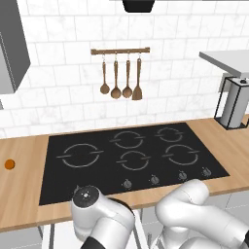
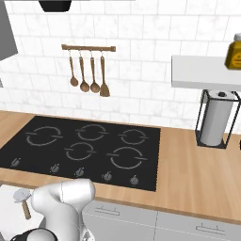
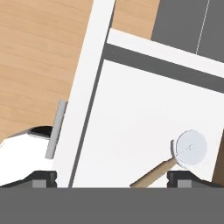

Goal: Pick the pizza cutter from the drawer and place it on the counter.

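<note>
The claw [image 3: 113, 178] hangs spread wide over the open drawer [image 3: 131, 127]. The pizza cutter [image 3: 181, 154] lies flat inside, ungripped, beside one fingertip [image 3: 181, 176].

The pizza cutter [image 3: 186, 151] handle runs under the grey bottom band in the hand view; the arm hides most of the drawer [image 2: 9, 207].

The counter [image 1: 22, 168], a light-brown wooden worktop, frames a black cooktop [image 1: 127, 156]; a small orange object [image 1: 9, 164], possibly a fruit, lies near its left end, and a paper-towel stand [image 2: 215, 118] is set toward the right. Below, the pizza cutter [image 3: 175, 159] lies flat on the white drawer [image 3: 135, 118] floor.
</note>
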